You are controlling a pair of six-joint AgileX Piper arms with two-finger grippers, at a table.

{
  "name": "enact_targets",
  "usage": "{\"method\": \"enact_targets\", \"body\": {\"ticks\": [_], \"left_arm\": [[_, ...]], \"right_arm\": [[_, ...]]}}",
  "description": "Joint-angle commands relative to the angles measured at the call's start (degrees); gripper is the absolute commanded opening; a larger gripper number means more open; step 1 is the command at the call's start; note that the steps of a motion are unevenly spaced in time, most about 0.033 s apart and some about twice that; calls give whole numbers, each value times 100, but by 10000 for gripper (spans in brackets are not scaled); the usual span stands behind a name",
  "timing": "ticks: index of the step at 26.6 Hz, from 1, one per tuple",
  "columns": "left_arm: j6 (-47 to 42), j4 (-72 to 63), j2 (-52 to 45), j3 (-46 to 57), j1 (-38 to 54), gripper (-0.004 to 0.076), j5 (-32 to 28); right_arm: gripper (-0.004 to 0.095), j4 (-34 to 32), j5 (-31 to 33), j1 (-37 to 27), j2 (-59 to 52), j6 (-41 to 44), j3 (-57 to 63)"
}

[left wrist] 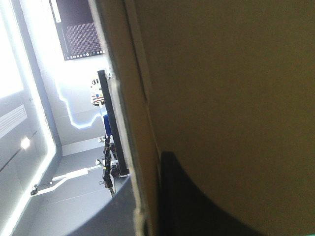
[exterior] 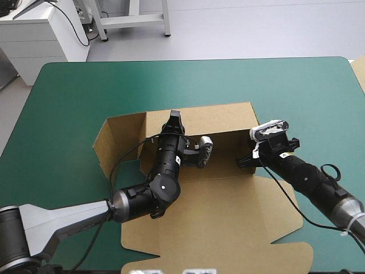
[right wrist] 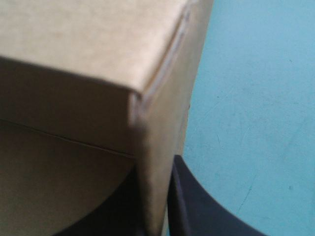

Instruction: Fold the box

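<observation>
The brown box [exterior: 217,211] lies mid-table with its lid flat toward the front edge. Its back wall [exterior: 219,119] stands raised, and a side flap [exterior: 117,142] is up at the left. My left gripper [exterior: 174,119] sits on the back wall's top edge. In the left wrist view that gripper [left wrist: 147,206] is shut on the box, the board's edge running between its black fingers [left wrist: 192,201]. My right gripper [exterior: 244,158] is at the box's right wall. In the right wrist view it [right wrist: 155,211] is shut on the box near a raised corner [right wrist: 140,98].
Bare teal-green cover [exterior: 85,91] stretches along the far side and to the left of the box, and also shows beside the right wall [right wrist: 256,98]. A strip of pale board [exterior: 359,71] shows at the table's right edge.
</observation>
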Motion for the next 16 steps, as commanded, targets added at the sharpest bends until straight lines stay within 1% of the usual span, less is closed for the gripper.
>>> {"method": "enact_targets", "body": {"ticks": [1, 3, 5, 7, 11, 12, 13, 16], "left_arm": [[48, 279, -168, -92, -43, -8, -182], [48, 342, -168, -92, -43, -5, -168], [48, 342, -168, -92, -43, 25, -179], [48, 342, -168, -92, -43, 113, -169], [-340, 372, -168, -92, -43, 340, -195], [-398, 372, -168, -92, -43, 373, -248], [-462, 350, -168, -92, -66, 403, -271], [-529, 363, -168, -92, -242, 400, -130]], "right_arm": [[-21, 63, -203, 108, -208, -118, -240], [-21, 63, -323, 108, -208, -118, -240], [-21, 63, -474, 108, -208, -118, -240], [-21, 63, -678, 108, -208, -118, -240], [-21, 41, -1291, 108, -29, -139, -287], [-21, 41, -1395, 108, 47, -175, -312], [-21, 29, -1419, 108, 279, -400, -427], [-21, 65, -1359, 108, 816, -534, -813]]}}
